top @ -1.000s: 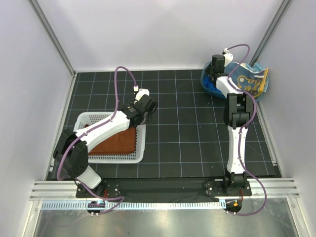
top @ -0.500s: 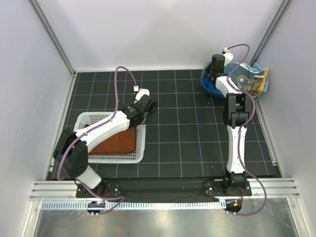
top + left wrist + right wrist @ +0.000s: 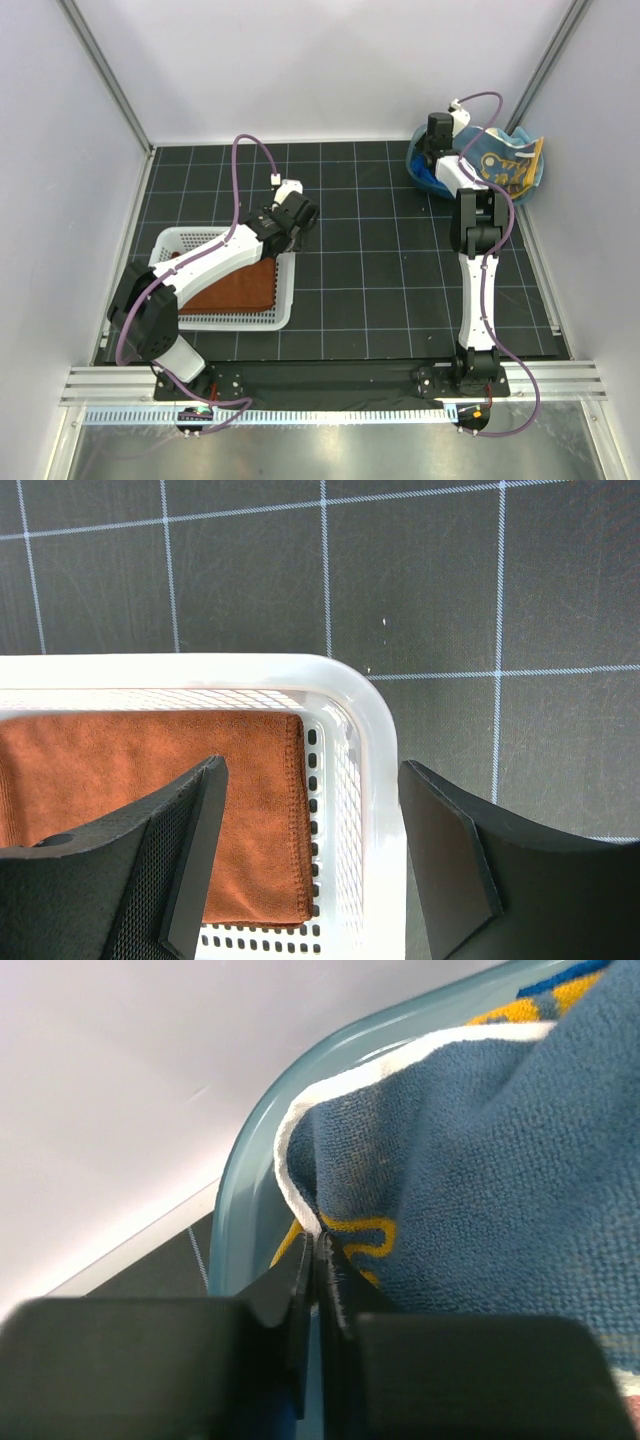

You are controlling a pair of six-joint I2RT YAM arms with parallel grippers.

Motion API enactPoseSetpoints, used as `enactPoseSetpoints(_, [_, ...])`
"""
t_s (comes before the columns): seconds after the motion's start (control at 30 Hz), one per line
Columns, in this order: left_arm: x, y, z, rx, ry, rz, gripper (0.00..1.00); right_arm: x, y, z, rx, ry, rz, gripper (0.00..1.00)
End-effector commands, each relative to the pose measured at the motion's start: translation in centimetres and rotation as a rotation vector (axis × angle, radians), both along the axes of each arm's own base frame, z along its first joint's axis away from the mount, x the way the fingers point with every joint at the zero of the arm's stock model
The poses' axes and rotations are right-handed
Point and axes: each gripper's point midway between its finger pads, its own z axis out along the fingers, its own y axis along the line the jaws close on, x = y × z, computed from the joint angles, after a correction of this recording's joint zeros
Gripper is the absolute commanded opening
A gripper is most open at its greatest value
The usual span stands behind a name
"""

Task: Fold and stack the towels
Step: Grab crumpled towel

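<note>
A folded rust-brown towel (image 3: 235, 288) lies flat in the white mesh basket (image 3: 284, 312); it also shows in the left wrist view (image 3: 150, 780). My left gripper (image 3: 296, 213) hovers open and empty above the basket's far right corner (image 3: 372, 712), its jaws (image 3: 312, 780) wide apart. A light blue towel with orange-yellow spots (image 3: 505, 165) is bunched in the blue tub (image 3: 420, 176) at the far right. My right gripper (image 3: 432, 150) is closing (image 3: 320, 1245) on that towel's white-edged hem (image 3: 480, 1140) just inside the tub rim (image 3: 235, 1210). Another cloth, bright blue, shows in the tub.
The black gridded mat (image 3: 380, 270) covers the table between basket and tub. White walls with metal posts close in the back and sides. An aluminium rail (image 3: 320, 385) runs along the near edge by the arm bases.
My right arm has shifted very slightly at the tub, now closing on the towel. The left arm has not moved.
</note>
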Motion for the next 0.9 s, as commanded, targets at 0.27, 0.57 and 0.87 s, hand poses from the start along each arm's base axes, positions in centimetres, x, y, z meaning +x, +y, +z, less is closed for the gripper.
enactPoseSetpoints(0.27, [1.6,-0.5,4.1,-0.059,-0.104,0.017,0.73,0.4,-0.3,10.9,-0.016,-0.149,-0.015,0.01])
enactPoseSetpoints(0.57, [1.7,-1.3,7.7,-0.14,-0.152,-0.002,0.73,-3.0,0.0,22.2,0.002,-0.22,0.01,0.01])
enactPoseSetpoints(0.87, [0.8,-1.7,11.5,-0.23,-0.188,-0.044,0.73,-10.5,1.1,33.1,-0.001,-0.307,0.1,0.01])
